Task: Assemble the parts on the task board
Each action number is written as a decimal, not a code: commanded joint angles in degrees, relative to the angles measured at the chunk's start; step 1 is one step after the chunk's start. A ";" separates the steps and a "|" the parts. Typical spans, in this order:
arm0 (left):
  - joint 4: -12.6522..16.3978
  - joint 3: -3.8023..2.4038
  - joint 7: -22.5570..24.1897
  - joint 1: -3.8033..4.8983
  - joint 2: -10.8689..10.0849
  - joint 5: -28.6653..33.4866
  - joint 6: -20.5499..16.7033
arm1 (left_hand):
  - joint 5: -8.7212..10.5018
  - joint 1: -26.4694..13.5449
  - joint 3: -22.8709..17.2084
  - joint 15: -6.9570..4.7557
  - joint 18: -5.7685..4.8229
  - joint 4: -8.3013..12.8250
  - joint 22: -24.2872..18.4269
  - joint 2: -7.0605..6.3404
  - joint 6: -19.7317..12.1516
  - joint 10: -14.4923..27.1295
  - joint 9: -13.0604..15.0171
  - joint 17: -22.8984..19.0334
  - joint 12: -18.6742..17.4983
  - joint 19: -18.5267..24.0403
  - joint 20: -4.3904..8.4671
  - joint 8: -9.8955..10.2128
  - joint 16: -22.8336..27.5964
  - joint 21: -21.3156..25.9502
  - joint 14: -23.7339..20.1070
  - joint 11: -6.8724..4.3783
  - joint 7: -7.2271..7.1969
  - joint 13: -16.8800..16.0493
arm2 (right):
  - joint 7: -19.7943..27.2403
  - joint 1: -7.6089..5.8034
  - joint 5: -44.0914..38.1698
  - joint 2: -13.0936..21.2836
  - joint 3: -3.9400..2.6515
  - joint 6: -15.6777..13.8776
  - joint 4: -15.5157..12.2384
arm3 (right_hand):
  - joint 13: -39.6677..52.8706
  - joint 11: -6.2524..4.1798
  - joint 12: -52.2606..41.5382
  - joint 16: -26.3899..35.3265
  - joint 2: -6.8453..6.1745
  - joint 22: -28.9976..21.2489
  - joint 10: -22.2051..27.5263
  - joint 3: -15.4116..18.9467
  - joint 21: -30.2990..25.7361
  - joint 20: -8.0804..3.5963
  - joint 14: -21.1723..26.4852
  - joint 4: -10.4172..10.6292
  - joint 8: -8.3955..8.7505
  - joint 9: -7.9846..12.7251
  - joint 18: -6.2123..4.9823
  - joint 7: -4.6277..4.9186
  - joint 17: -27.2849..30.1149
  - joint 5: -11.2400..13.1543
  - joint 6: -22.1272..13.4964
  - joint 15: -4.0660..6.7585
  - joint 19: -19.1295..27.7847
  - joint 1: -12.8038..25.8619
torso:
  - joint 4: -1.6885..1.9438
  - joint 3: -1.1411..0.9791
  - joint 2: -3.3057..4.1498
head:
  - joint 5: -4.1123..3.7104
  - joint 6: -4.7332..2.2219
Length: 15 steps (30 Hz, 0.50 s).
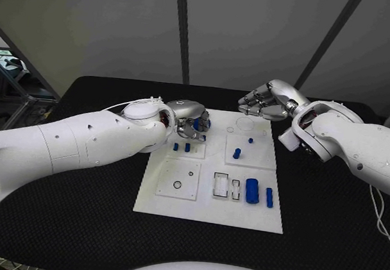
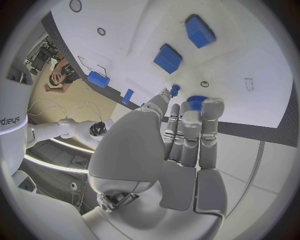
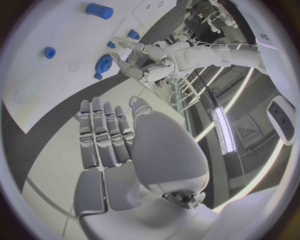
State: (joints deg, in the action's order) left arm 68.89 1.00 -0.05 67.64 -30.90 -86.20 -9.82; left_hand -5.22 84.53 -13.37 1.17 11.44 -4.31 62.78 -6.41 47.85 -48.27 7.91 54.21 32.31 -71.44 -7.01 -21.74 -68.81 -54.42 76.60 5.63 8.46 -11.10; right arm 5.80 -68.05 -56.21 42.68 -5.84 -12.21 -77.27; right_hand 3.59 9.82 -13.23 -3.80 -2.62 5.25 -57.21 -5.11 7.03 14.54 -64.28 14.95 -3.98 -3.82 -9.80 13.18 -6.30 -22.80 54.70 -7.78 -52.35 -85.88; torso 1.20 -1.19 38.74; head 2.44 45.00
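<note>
The white task board (image 1: 206, 210) lies mid-table. My left hand (image 1: 189, 118) is over its back-left corner, fingertips part open beside a blue gear (image 1: 199, 124); the left wrist view shows the gear (image 2: 197, 101) at the fingertips (image 2: 211, 106), beside a small blue peg (image 2: 175, 90). My right hand (image 1: 267, 103) hovers just beyond the board's back edge, holding nothing; its fingers (image 3: 103, 132) lie straight and side by side. In the right wrist view the gear (image 3: 103, 64) sits against the left hand (image 3: 134, 70).
Two short blue pegs (image 1: 181, 147) stand in the left tile, another peg (image 1: 237, 154) in the right tile. A thick blue cylinder (image 1: 251, 189) and a thin one (image 1: 269, 197) lie front right. Black table (image 1: 76, 214) surrounds the board.
</note>
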 commanded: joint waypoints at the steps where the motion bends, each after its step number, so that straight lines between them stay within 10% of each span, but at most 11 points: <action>1: -0.61 -0.03 0.10 0.05 0.38 -1.94 1.89 | -0.10 -0.08 -0.64 -0.02 -3.97 0.13 1.84 -0.66 0.56 -0.65 -0.39 0.93 -0.51 -1.18 0.06 0.61 -1.23 -2.32 1.00 -0.13 0.01 0.56 | 0.21 -0.09 0.13 -0.13 -0.04 0.11 -0.13 | -0.04 -0.05 -0.29 0.04 0.27 -0.06 0.14 -0.32 -0.18 0.10 -0.01 0.04 0.03 0.02 -0.74 0.03 0.06 -0.39 -0.22 0.35 -0.36 0.37 | -0.03 -0.05 0.03 | -0.14 0.12; 15: -2.14 -0.03 0.10 -0.24 1.72 -2.00 2.74 | -0.13 -0.41 -2.98 -0.26 -5.15 0.84 7.06 -0.77 1.40 -2.47 -1.50 3.68 -1.75 -4.49 0.30 2.45 -4.62 -8.74 3.49 -0.27 0.09 2.12 | 0.17 -0.09 0.13 -0.62 -0.04 0.17 -0.12 | -0.04 -0.05 -0.29 0.04 0.27 -0.06 0.14 -0.32 -0.18 0.10 -0.01 0.04 0.03 0.02 -0.74 0.03 0.06 -0.39 -0.22 0.35 -0.36 0.37 | 0.03 -0.02 0.01 | -0.09 0.26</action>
State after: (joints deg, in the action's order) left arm 66.88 1.00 -0.08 67.33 -29.33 -87.59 -7.89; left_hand -5.22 84.08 -16.11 0.88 11.45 -3.49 69.71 -6.85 48.95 -50.43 6.47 57.82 30.83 -75.45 -6.77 -19.48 -73.22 -62.98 79.73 5.36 8.60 -9.03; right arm 5.76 -68.05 -56.21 42.14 -5.84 -12.21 -77.29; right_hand 3.59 9.82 -13.23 -3.80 -2.62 5.25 -57.21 -5.11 7.03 14.53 -64.28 14.95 -3.98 -3.82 -9.80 13.18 -6.31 -22.80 54.70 -7.78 -52.35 -85.88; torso 1.21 -1.22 38.78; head 2.30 45.26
